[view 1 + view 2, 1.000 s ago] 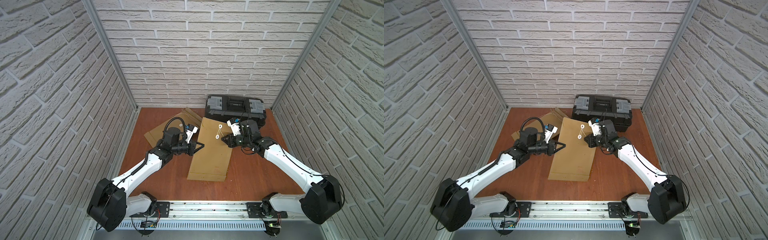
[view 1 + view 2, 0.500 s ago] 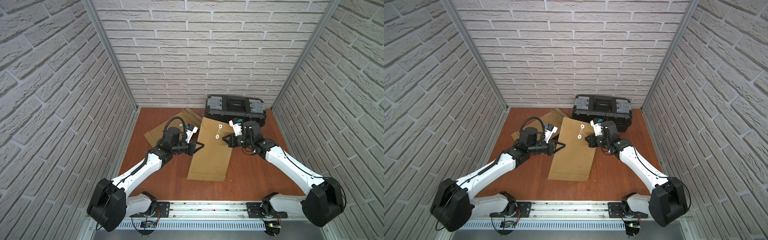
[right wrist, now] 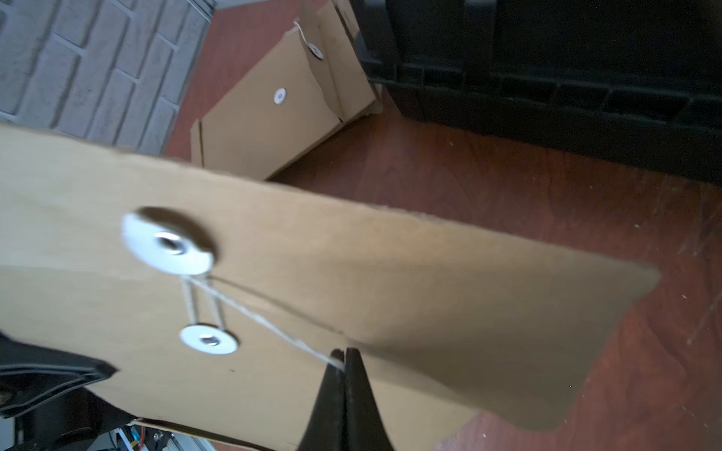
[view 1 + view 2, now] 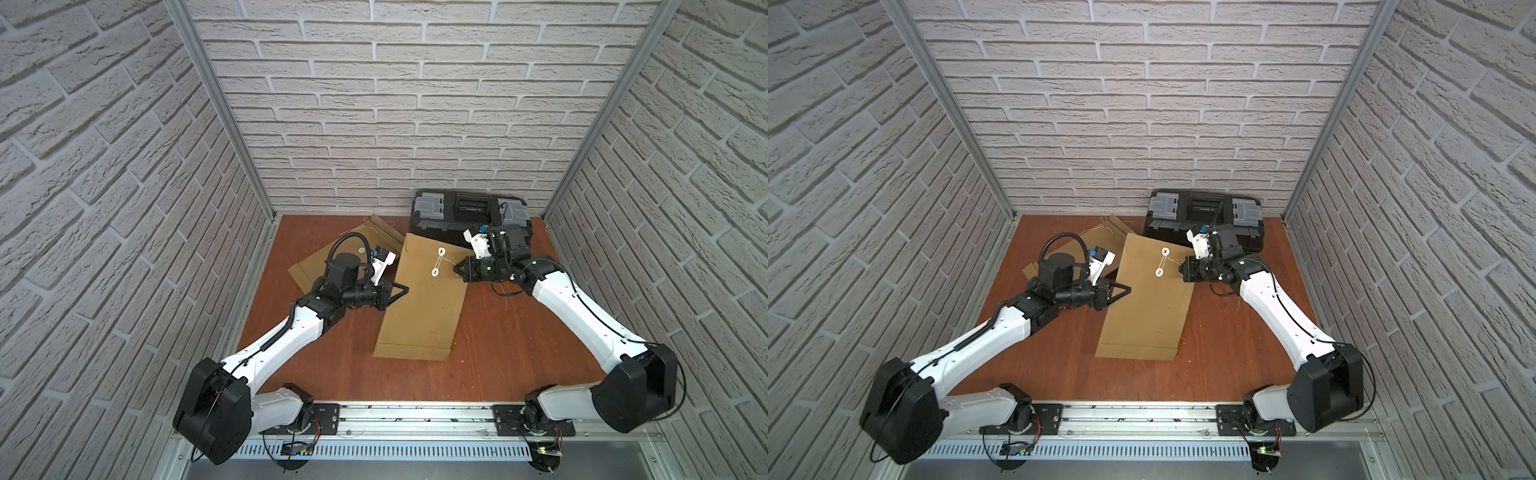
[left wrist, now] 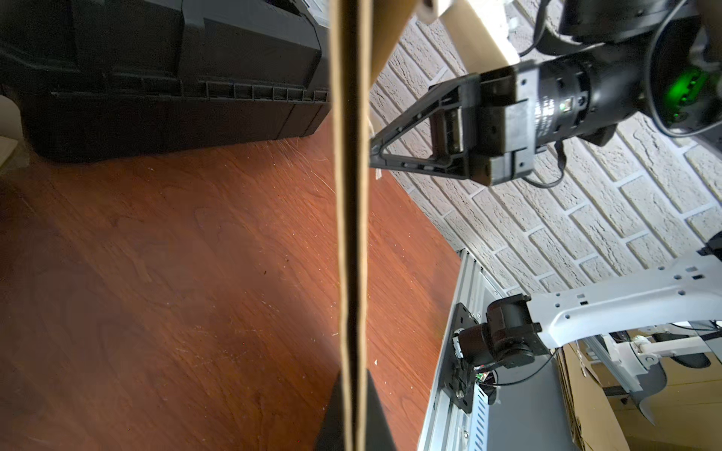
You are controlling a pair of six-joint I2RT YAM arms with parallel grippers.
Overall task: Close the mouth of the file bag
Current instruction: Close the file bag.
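In both top views the brown kraft file bag point(image 4: 419, 316) lies mid-way across the wooden table point(image 4: 498, 353), its top end by the black toolbox point(image 4: 469, 208).

Left wrist view: the left gripper point(image 5: 353, 377) pinches the bag's side edge.

Right wrist view: the right gripper point(image 3: 344, 357) pinches the white string point(image 3: 269, 326), which is looped between 2 white discs point(image 3: 168, 244).

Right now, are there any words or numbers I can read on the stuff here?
None can be read.
Brown paper file bag: faint reddish mark near its closed end, too blurred.
Black plastic toolbox: no label shows.
Black motor on the right arm's wrist: tiny white print, too small.
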